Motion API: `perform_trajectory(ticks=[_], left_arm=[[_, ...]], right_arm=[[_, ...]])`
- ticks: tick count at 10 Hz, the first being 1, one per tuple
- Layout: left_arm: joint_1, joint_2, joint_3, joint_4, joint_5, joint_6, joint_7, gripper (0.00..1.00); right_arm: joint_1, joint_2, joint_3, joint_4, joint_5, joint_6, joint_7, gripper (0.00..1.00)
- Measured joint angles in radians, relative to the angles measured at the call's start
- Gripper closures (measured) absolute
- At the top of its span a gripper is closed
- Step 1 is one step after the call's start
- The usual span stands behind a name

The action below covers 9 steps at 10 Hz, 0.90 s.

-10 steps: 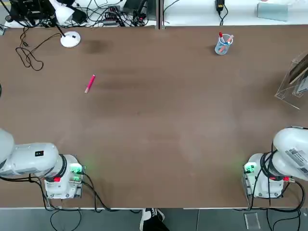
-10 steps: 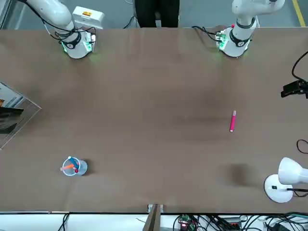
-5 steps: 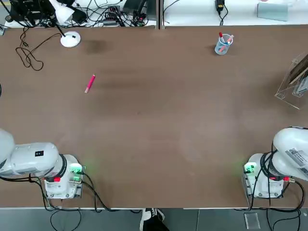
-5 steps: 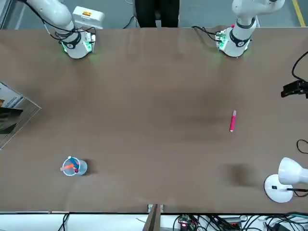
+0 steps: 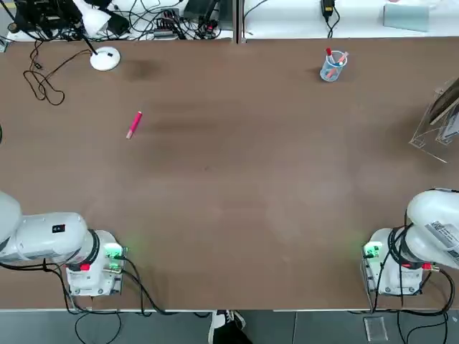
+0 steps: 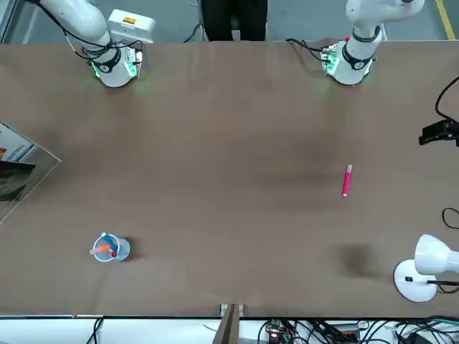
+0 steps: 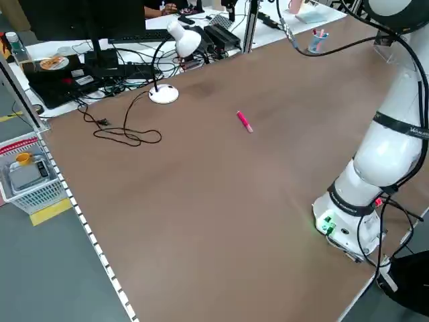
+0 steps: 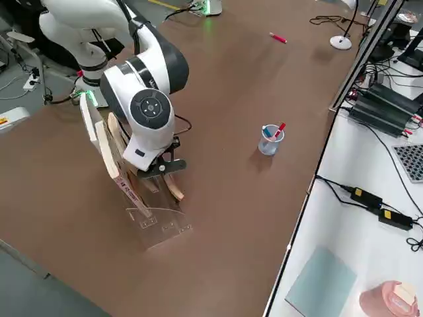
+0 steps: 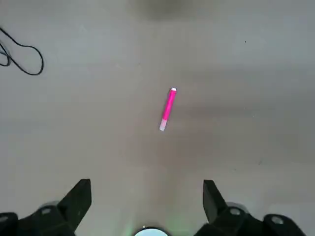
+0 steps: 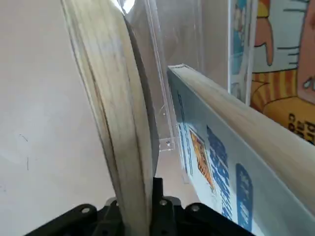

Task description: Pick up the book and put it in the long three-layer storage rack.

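Right gripper (image 10: 135,209) jaws are clamping shut on the book's (image 10: 115,113) top edge, gripping it by the thin side so it is standing upright and can slide down between the slanted panels. The book is sitting at the clear rack (image 8: 155,221), at the tabletop's (image 5: 237,179) far right edge, beside another book (image 10: 221,152) already leaning in a slot. It looks mostly inserted; judging by the grip, release is the step left. The gripper is pointing down over the rack to keep the book aligned with the slot.

Left gripper (image 9: 146,196) jaws are standing wide open, holding nothing, parked above the tabletop over a pink marker (image 9: 168,108), out of the way. A cup of pens (image 5: 333,66) is sitting well apart from the rack, so nothing is crowding it.
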Motion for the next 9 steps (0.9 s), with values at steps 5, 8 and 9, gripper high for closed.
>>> perform_trajectory(ticks=[5, 8, 9], left_arm=[[0.0, 0.0, 0.0, 0.0, 0.0, 0.0, 0.0, 0.0], [0.0, 0.0, 0.0, 0.0, 0.0, 0.0, 0.0, 0.0], [0.0, 0.0, 0.0, 0.0, 0.0, 0.0, 0.0, 0.0]], right_arm=[[0.0, 0.012, -0.002, 0.003, 0.0, 0.003, 0.0, 0.85], [0.0, 0.013, -0.002, 0.004, 0.001, 0.004, 0.001, 0.84], [0.0, 0.013, -0.002, 0.004, 0.001, 0.004, 0.001, 0.79]])
